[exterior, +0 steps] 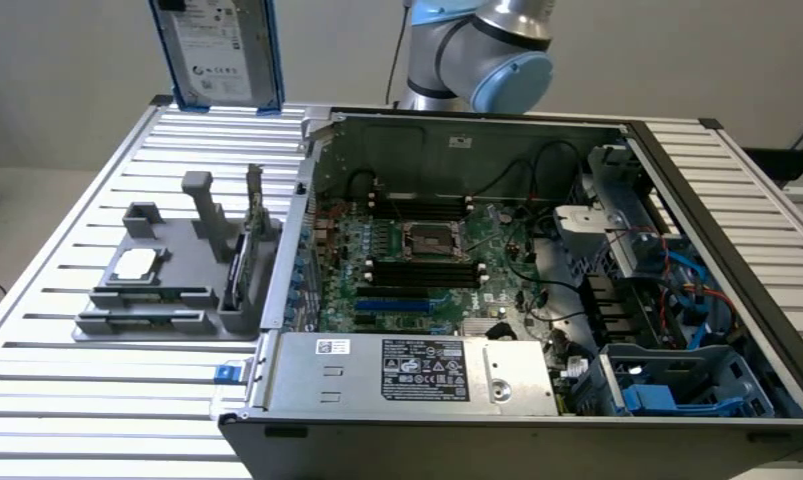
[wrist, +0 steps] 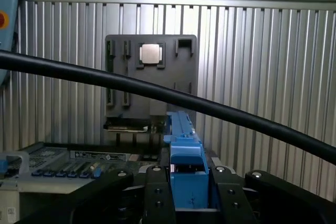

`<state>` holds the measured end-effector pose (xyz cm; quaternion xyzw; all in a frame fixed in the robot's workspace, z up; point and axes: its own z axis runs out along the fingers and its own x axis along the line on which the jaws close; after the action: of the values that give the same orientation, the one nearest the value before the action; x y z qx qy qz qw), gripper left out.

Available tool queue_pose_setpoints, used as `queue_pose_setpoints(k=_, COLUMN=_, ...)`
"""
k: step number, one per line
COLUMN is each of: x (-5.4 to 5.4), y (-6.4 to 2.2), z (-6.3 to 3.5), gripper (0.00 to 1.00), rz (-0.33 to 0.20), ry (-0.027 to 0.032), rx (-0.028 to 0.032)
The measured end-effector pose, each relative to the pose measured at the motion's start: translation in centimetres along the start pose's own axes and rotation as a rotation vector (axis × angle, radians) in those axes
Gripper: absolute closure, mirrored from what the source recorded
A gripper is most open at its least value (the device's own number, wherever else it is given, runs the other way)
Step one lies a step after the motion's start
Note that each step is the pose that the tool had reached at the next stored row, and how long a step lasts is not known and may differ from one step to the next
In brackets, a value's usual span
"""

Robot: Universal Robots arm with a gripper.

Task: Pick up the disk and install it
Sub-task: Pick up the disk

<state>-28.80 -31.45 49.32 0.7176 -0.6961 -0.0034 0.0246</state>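
Status: pick-up complete, installation outstanding.

The tool is closed on the disk, its black fingers clamped on either side of the blue carrier. The disk hangs edge-down from the tool, clear of every surface. It touches neither the table nor the case, and no part of it has entered the case.

Below the tool, well apart from the disk's lower edge, sits the grey fixture. The fixture carries the chip and the upright card. Both appear undisturbed.

Edges noted:
- The card and a grey post stand proud of the fixture, the tallest items under the tool.
- The near wall of the case rises just beside the fixture. It forms a rim between the ground beneath the tool and the case interior.
- A black cable crosses under the wrist, between it and the fixture. I cannot tell how much slack it has.

Open room:
- Free air surrounds the hanging disk on all sides.
- The case is open on top.
- Its interior is crowded. The power supply fills one corner and loose wiring runs along the side farthest from the tool.
- On that far side a cage with blue fittings is present. I judge it the likely seat for the disk, though that is not confirmed.
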Motion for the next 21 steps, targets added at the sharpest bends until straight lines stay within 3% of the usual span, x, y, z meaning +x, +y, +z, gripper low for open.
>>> queue_pose_setpoints(k=10, x=1.0, y=-4.49, z=-0.35, gripper=0.68, rz=0.000, ry=-0.0014, rx=-0.0054)
queue_pose_setpoints(k=15, x=1.5, y=-6.39, z=-0.42, gripper=0.68, rz=-0.001, ry=-0.0021, rx=-0.0260)
queue_pose_setpoints(k=21, x=2.3, y=-9.05, z=-1.30, gripper=0.68, rz=-0.001, ry=-0.0024, rx=-0.0346)
